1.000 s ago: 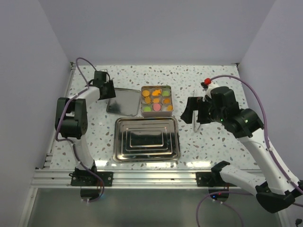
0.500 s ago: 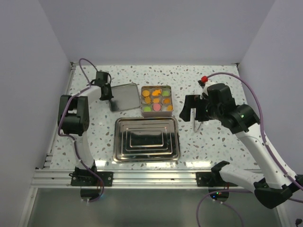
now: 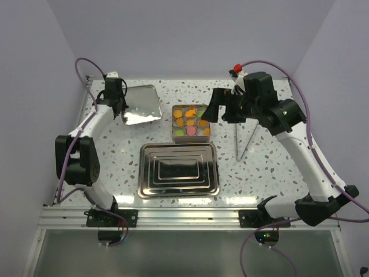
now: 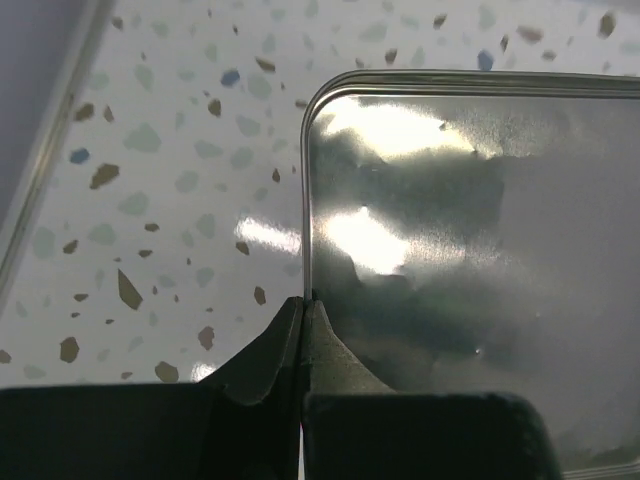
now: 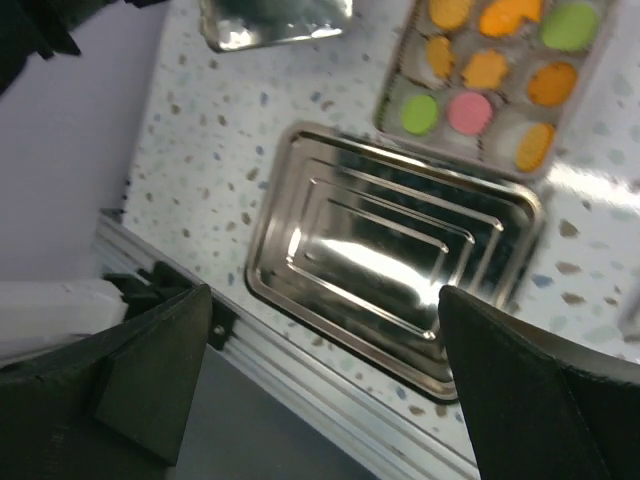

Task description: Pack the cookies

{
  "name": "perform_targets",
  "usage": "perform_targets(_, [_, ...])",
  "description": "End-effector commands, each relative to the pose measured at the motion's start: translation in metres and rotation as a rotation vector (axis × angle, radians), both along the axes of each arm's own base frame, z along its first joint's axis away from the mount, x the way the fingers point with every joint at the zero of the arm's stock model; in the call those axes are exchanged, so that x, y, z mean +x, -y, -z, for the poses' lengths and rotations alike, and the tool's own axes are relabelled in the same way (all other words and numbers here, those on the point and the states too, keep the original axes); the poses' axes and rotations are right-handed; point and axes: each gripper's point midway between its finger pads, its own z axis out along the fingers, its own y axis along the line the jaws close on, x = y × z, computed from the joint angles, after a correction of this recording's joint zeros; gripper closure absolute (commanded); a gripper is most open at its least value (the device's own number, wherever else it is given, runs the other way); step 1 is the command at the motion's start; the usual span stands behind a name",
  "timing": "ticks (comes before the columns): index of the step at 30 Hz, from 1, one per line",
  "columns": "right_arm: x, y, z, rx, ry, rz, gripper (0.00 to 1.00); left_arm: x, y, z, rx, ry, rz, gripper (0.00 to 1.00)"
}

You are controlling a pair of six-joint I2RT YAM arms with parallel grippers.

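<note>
The cookies [image 3: 190, 122], round orange, green and pink pieces, lie in white cups inside a small square tin [image 3: 191, 139] behind the middle of the table. They also show at the top right of the right wrist view, cookies [image 5: 470, 112] in the tin [image 5: 385, 110]. My left gripper [image 3: 119, 105] is shut on the edge of the tin's shiny metal lid [image 3: 141, 104] and holds it tilted above the table, back left of the tin. In the left wrist view the gripper [image 4: 303, 303] pinches the lid [image 4: 480, 250] by its rim. My right gripper [image 3: 222, 108] hangs open and holds nothing, just right of the tin.
A large stepped steel tray [image 3: 179, 169] sits in front of the tin, seen below my right gripper [image 5: 322, 295] as the tray [image 5: 390, 250]. Thin metal tongs [image 3: 241, 141] lie right of the tray. The aluminium rail [image 3: 173, 216] runs along the near edge.
My left gripper shut on the lid and lifted it off the table, up and towards the back left. My right arm swung back and left, towards the tin, still open.
</note>
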Motion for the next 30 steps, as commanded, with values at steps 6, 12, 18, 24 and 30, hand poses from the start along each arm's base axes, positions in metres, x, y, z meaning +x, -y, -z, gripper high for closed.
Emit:
perform_targets(6, [0.049,-0.119,-0.129,0.699,-0.07,-0.185,0.01,-0.022,0.019,-0.179,0.158,0.605,0.021,1.0])
perform_targets(12, [0.079,-0.159,-0.147,0.807,-0.192,-0.195,0.01,-0.066,0.059,-0.223,0.282,0.712,0.091,1.0])
perform_targets(18, [0.089,-0.167,-0.139,0.801,-0.238,-0.151,0.01,-0.105,0.085,-0.258,0.372,0.762,0.086,1.0])
perform_targets(24, [0.086,-0.163,-0.119,0.777,-0.288,-0.114,0.01,-0.139,0.1,-0.281,0.564,0.773,0.089,1.0])
perform_targets(30, [0.077,-0.158,-0.111,0.736,-0.311,-0.118,0.01,-0.165,0.1,-0.296,0.735,0.801,0.079,1.0])
